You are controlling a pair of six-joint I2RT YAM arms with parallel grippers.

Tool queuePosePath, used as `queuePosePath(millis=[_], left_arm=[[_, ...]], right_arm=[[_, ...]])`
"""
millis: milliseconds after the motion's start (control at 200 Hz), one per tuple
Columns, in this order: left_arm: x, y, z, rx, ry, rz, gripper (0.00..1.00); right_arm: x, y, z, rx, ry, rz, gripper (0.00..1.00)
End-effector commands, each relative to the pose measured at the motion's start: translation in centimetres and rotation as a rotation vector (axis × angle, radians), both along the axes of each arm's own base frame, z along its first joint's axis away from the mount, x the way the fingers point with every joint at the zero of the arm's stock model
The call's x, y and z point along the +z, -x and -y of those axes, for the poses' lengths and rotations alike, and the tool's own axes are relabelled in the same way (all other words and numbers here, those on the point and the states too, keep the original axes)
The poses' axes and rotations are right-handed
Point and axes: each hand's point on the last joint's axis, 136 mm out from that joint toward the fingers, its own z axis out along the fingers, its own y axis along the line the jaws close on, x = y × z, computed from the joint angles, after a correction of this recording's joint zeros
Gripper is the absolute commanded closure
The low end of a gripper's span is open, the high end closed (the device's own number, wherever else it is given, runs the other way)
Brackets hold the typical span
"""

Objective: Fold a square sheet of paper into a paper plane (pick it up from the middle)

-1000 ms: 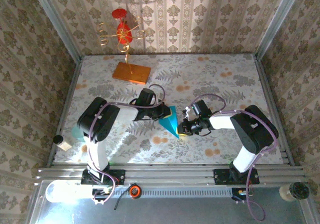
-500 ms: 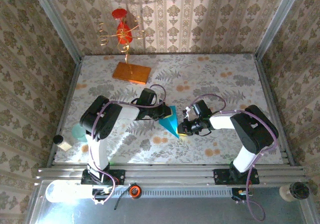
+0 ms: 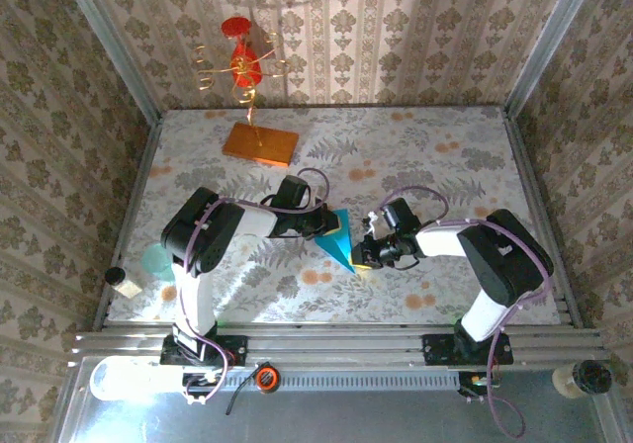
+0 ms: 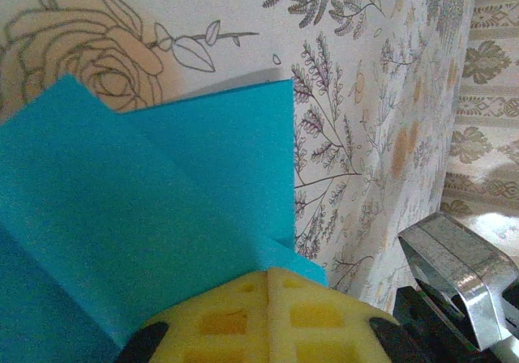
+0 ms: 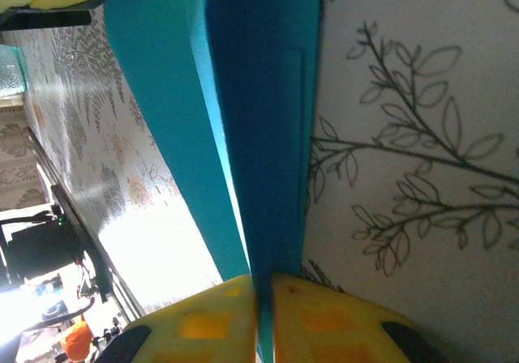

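The plane [image 3: 336, 244] stretched from the left gripper [image 3: 327, 224], clamped shut on its wide end, to the right gripper [image 3: 358, 256], just opening around the fold near its tip.

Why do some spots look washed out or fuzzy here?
Top view: strong glare whitens the table beside the left arm. Right wrist view: the table is blown out at lower left. Left wrist view: the yellow pads sit too near the lens and blur; the paper throws a thin shadow.
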Motion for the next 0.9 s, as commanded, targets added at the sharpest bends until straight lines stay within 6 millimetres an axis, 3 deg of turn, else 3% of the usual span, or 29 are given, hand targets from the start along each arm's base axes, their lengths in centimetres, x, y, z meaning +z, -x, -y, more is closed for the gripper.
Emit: queuePosePath(millis=[0, 470, 700, 895], left_arm=[[-2.1, 0.4, -0.7, -0.001, -0.053, -0.031, 0.92], [-2.4, 0.6, -0.8, 0.0, -0.062, -0.042, 0.92], [-2.4, 0.7, -0.8, -0.002, -0.064, -0.046, 0.92], [-2.6, 0.8, -0.8, 0.001, -0.068, -0.053, 0.92]], right_arm=[[-2.0, 3.2, 2.0, -0.019, 0.081, -0.15, 0.84], [-1.1, 4.2, 1.8, 0.01, 0.058, -0.156, 0.81], [2.6, 1.7, 2.3, -0.024, 0.096, 0.014, 0.59], [2.8, -1.3, 2.3, -0.06, 0.167, 0.069, 0.58]])
